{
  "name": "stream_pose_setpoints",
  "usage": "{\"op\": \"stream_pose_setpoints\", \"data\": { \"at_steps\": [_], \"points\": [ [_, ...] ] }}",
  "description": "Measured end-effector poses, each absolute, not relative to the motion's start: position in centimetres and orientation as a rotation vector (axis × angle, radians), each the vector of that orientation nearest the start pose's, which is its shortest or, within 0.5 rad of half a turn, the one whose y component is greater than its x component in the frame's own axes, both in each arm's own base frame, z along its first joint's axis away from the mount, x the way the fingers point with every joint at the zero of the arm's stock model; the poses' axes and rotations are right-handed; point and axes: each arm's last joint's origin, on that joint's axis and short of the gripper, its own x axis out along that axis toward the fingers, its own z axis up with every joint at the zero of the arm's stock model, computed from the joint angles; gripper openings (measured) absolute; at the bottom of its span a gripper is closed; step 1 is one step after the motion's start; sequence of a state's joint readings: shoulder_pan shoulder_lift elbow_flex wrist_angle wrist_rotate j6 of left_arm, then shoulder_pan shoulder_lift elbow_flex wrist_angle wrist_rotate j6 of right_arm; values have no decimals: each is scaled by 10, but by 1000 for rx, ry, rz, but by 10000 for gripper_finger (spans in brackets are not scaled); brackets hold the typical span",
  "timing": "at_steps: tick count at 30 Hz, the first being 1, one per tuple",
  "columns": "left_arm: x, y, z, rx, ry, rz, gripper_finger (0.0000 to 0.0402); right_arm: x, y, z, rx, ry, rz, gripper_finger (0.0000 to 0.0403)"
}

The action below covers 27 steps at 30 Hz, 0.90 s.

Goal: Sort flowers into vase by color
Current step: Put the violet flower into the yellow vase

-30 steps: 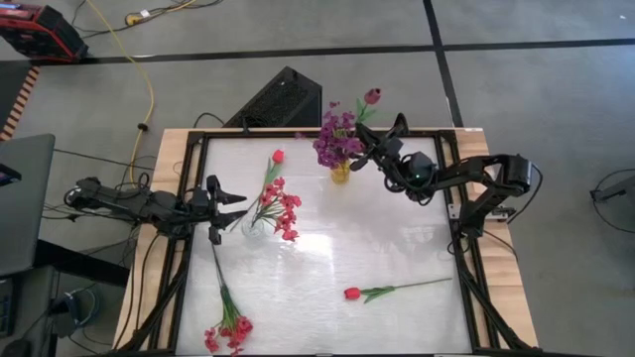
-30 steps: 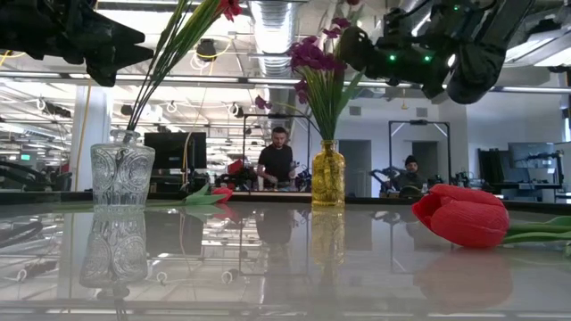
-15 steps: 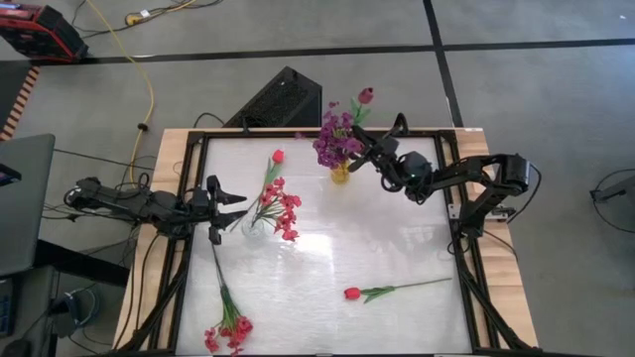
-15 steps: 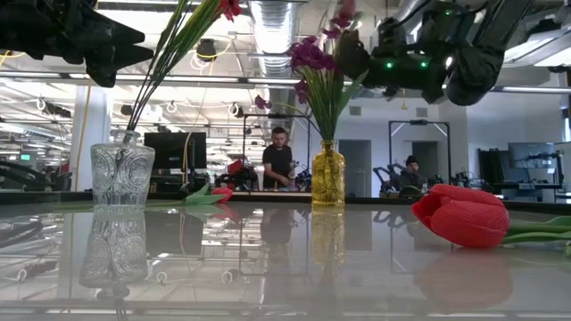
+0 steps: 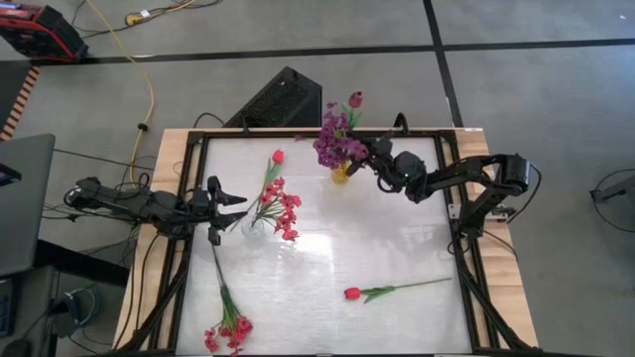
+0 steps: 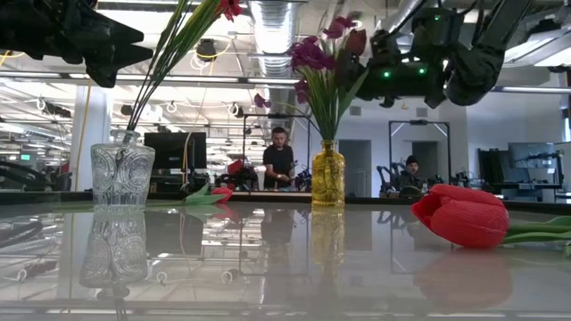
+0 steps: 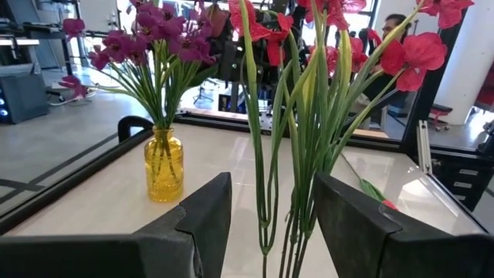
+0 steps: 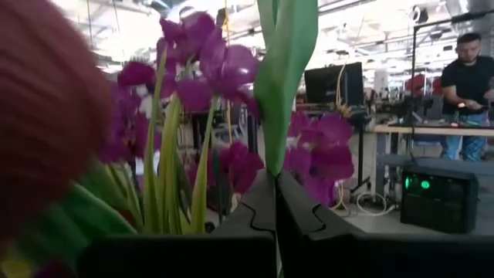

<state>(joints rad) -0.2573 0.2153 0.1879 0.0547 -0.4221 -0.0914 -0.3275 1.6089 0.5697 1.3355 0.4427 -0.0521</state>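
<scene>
My right gripper [image 5: 376, 161] is shut on a dark maroon tulip [image 5: 354, 99] and holds it against the purple bunch [image 5: 335, 139] in the yellow vase [image 5: 340, 174] near the table's far edge. In the low view the tulip [image 6: 356, 42] sits beside the purple blooms. My left gripper [image 5: 235, 208] is open beside the clear glass vase [image 5: 253, 226], which holds pink-red clusters; the fingers stand on either side of these stems [image 7: 266, 193] without touching them. Two red tulips [image 5: 352, 294] and a pink-red cluster [image 5: 228, 332] lie flat on the table. My right gripper pinches the maroon tulip's green stem and leaf [image 8: 284, 147] between its two shut fingers. It comes roughly level from the table's right. The tulip is lifted clear, its head above the fingers. The purple bunch hides the stem's lower end.
A black box [image 5: 283, 99] sits just beyond the table's far edge. One lying red tulip [image 6: 459, 214] is near the low camera on the right. The table's middle [image 5: 347, 238] is bare. People stand in the room behind the table.
My right gripper has moved toward the table's left, closer to the yellow vase, carrying the maroon tulip with it. The tulip's head now stands nearer the purple bunch but still to its right.
</scene>
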Motion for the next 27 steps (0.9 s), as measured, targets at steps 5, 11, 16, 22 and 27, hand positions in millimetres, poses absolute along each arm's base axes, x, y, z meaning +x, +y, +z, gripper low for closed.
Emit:
{"op": "stream_pose_setpoints", "data": {
  "at_steps": [5,11,16,22,27],
  "points": [
    [102,-15,215,-99,-28,164,171,278,-105,210,-31,-241,-765,19],
    [102,-15,215,-100,-29,163,171,280,-104,205,-33,-186,-758,22],
    [102,-15,215,-101,-29,163,171,280,-102,204,-35,-171,-752,22],
    [102,-15,215,-104,-22,163,171,281,-102,199,-39,-119,-752,26],
    [102,-15,214,-102,-16,163,171,282,-101,198,-78,-92,-751,39]
  ]
}}
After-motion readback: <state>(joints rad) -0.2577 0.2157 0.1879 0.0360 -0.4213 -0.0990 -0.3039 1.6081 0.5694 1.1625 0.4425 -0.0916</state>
